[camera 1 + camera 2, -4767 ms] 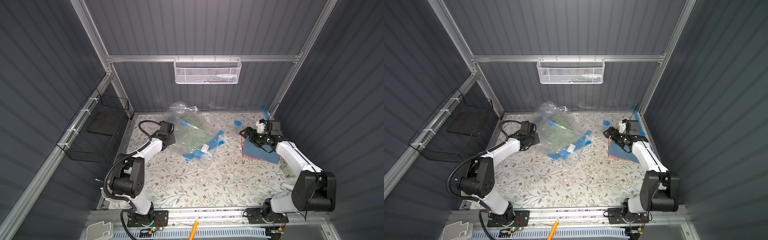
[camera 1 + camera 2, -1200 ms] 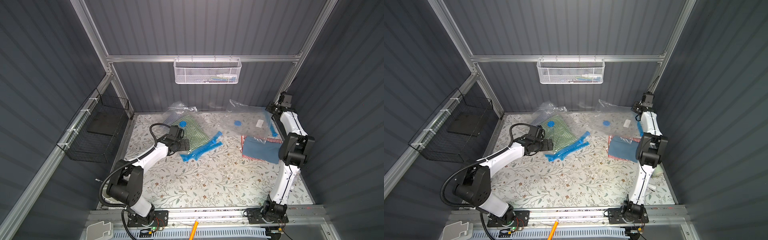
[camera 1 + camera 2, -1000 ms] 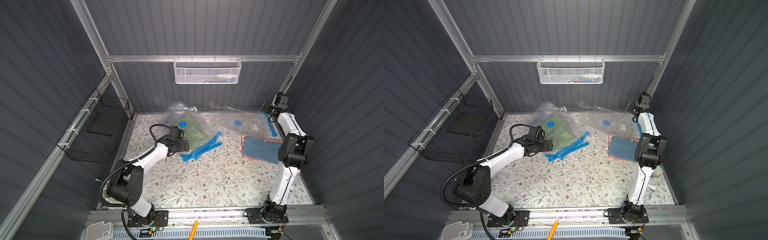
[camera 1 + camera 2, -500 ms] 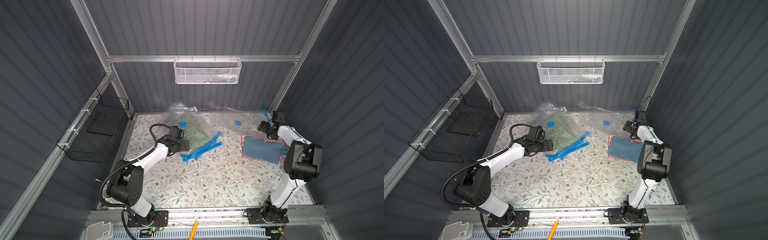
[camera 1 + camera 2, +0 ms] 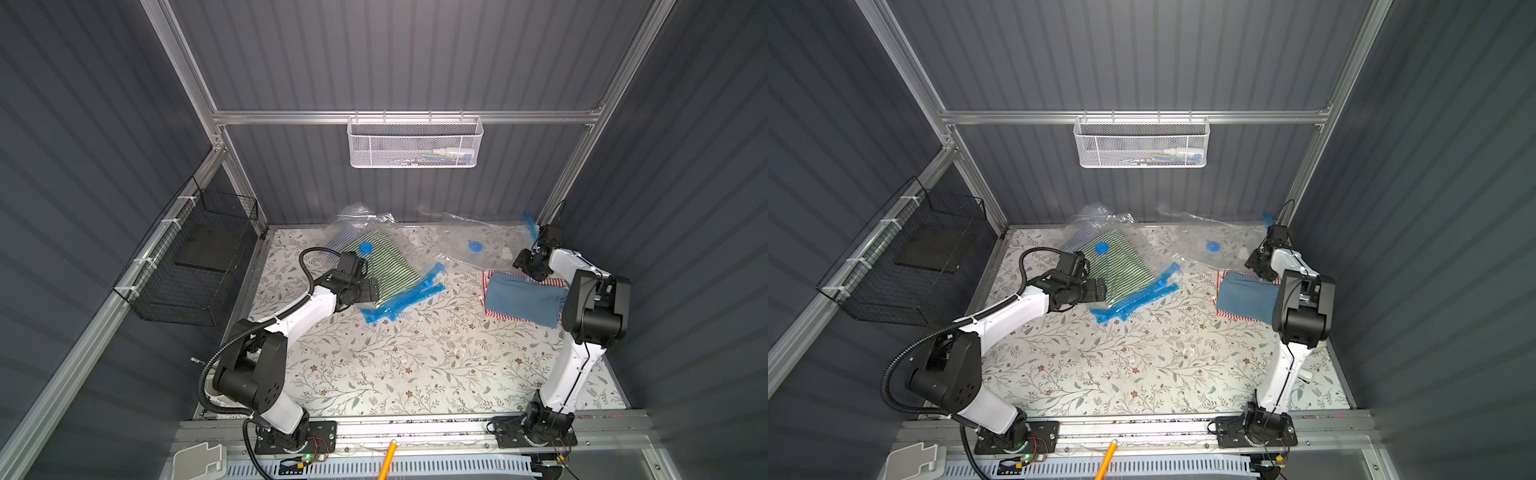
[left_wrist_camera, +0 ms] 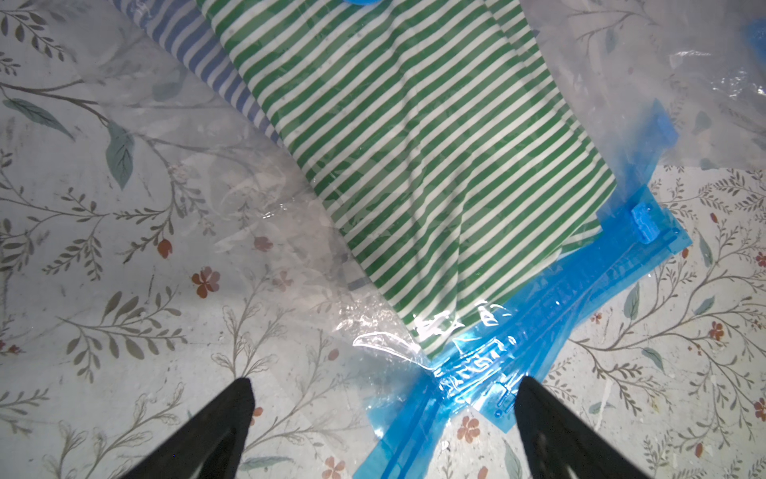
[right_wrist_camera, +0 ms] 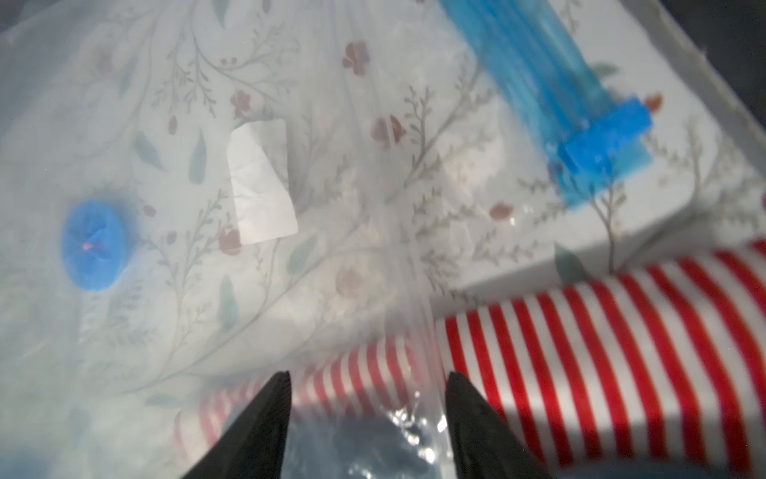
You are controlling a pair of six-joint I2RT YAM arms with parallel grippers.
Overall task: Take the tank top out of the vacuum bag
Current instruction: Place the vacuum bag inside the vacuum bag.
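A clear vacuum bag [image 5: 415, 249] lies at the back left of the floral table, holding a green-and-white striped garment [image 5: 390, 264] [image 6: 435, 166] on top of a blue-striped one [image 6: 195, 41]. Its blue zip strip [image 5: 405, 297] [image 6: 539, 315] points toward the table's middle. My left gripper [image 5: 365, 289] [image 6: 381, 385] stands wide open just short of that strip's end, holding nothing. My right gripper [image 5: 525, 266] [image 7: 367, 381] hovers at the back right with its jaws partly apart, over the edge of a second, empty bag [image 5: 478, 245] [image 7: 207, 166].
A folded blue garment [image 5: 519, 297] lies on a red-and-white striped cloth [image 5: 552, 282] [image 7: 601, 331] at the right. A white mesh basket [image 5: 415, 143] hangs on the back wall, and a black wire basket [image 5: 199, 266] on the left wall.
My right arm came down from the back right corner. The empty bag it held up now lies flat, and its jaws have narrowed. The left arm has stayed put.
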